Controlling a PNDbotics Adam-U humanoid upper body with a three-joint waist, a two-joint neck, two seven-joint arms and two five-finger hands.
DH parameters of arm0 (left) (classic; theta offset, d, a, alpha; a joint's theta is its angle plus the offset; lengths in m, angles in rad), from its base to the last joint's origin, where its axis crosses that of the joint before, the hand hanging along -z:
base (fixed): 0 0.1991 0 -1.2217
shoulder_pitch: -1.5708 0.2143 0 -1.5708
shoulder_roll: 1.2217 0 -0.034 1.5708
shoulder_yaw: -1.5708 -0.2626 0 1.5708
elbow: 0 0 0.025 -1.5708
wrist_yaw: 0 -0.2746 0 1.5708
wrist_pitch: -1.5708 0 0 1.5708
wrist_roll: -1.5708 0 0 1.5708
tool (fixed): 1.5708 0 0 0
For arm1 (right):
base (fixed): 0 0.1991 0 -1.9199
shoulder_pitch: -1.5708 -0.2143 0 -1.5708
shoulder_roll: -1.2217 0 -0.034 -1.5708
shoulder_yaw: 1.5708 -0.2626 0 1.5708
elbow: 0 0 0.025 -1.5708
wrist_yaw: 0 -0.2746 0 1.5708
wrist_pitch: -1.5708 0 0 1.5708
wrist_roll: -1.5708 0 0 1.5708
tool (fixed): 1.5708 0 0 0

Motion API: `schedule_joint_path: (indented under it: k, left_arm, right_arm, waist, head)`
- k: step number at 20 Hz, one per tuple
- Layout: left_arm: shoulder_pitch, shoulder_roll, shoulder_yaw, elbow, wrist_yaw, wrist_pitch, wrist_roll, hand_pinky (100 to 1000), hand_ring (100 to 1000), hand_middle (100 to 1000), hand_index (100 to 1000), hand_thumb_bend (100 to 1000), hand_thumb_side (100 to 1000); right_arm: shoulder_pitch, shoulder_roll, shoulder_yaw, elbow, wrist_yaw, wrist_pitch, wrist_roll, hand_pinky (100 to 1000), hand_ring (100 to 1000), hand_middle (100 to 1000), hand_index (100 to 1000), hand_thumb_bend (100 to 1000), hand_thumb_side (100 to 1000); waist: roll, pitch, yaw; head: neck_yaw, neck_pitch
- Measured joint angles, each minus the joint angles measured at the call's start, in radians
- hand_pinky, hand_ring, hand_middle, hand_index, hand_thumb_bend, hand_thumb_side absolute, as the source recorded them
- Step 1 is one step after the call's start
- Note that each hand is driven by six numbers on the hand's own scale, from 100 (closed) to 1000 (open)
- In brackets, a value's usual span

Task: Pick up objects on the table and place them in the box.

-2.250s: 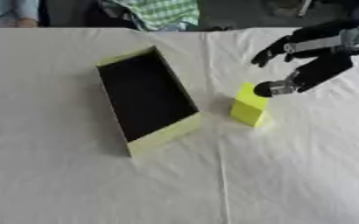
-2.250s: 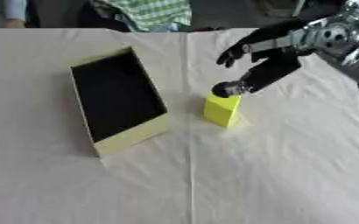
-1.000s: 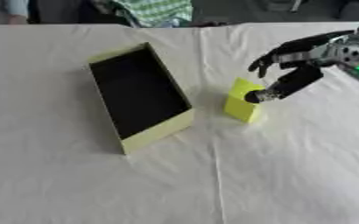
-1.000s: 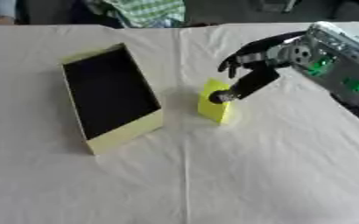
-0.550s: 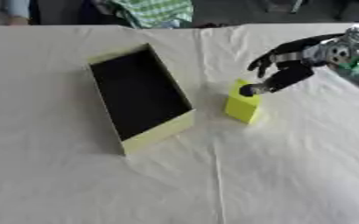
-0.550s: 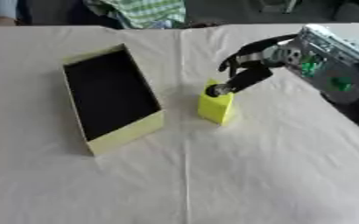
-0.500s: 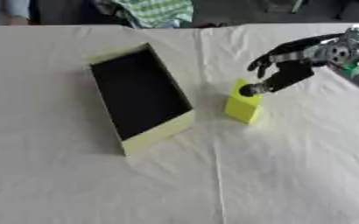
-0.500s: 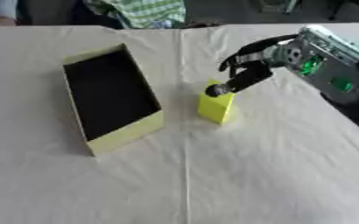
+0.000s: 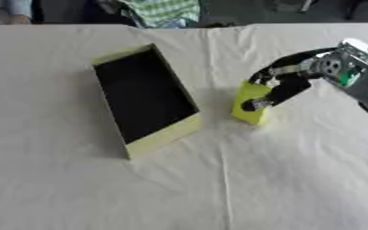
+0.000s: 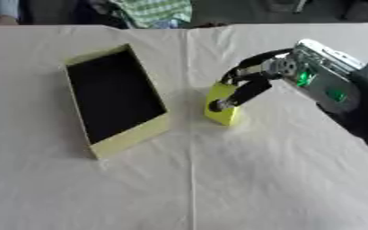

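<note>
A yellow block (image 9: pixel 245 96) stands on the white tablecloth, just right of an open yellow box (image 9: pixel 165 136) with a black inside. My right hand (image 9: pixel 294 82) comes in from the right edge and is closed round the block: the thumb lies across its near face and the fingers curl over its top and far side. The block stands flat on the table. The box lies askew, with its long side running from the far left to the near right. My left hand shows in neither view.
A green checked cloth (image 9: pixel 159 9) lies at the table's far edge, beyond the box. A crease in the tablecloth (image 9: pixel 225 179) runs toward me from below the block. My right forearm (image 10: pixel 328 90) fills the space right of the block.
My right hand's fingers, earlier spread above the block, have come down over its top and far side, and the thumb has slid down its near face. The box has not moved.
</note>
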Motion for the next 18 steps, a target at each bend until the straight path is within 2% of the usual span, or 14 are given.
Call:
schedule_joint_path:
  k: [6, 10, 13, 16, 18]
  left_arm:
    - [0.000, -0.003, 0.000, 0.000, 0.002, 0.001, -0.003, 647, 543, 543, 714, 100, 803]
    - [0.000, -0.003, 0.000, 0.000, 0.002, -0.001, -0.004, 647, 543, 543, 714, 100, 803]
    - [0.000, -0.004, 0.000, 0.000, 0.002, 0.000, -0.005, 648, 544, 544, 714, 100, 802]
    - [0.000, -0.004, 0.000, 0.000, 0.002, 0.002, -0.006, 648, 544, 544, 714, 100, 803]
    - [0.000, -0.004, 0.000, 0.000, 0.002, 0.002, -0.007, 648, 544, 545, 715, 100, 803]
  right_arm:
    - [-0.016, 0.023, 0.006, 0.030, 0.021, -0.007, 0.004, 859, 975, 797, 1000, 362, 664]
    - [-0.025, 0.047, 0.010, 0.060, 0.063, -0.001, 0.000, 847, 959, 767, 1000, 340, 659]
    - [-0.026, 0.056, 0.012, 0.062, 0.081, 0.009, -0.010, 839, 937, 720, 1000, 309, 663]
    - [-0.026, 0.061, 0.013, 0.053, 0.087, 0.032, -0.033, 832, 916, 670, 1000, 298, 622]
    - [-0.025, 0.065, 0.018, 0.046, 0.087, 0.051, -0.054, 812, 880, 605, 1000, 285, 561]
  waist:
    - [0.000, 0.000, 0.001]
    - [0.000, 0.001, 0.003]
    - [0.000, 0.003, 0.002]
    - [0.000, 0.003, 0.002]
    - [0.000, 0.003, 0.002]
  head:
    - [-0.001, -0.003]
    - [-0.004, -0.005]
    - [-0.004, -0.007]
    - [-0.005, -0.008]
    - [-0.006, -0.009]
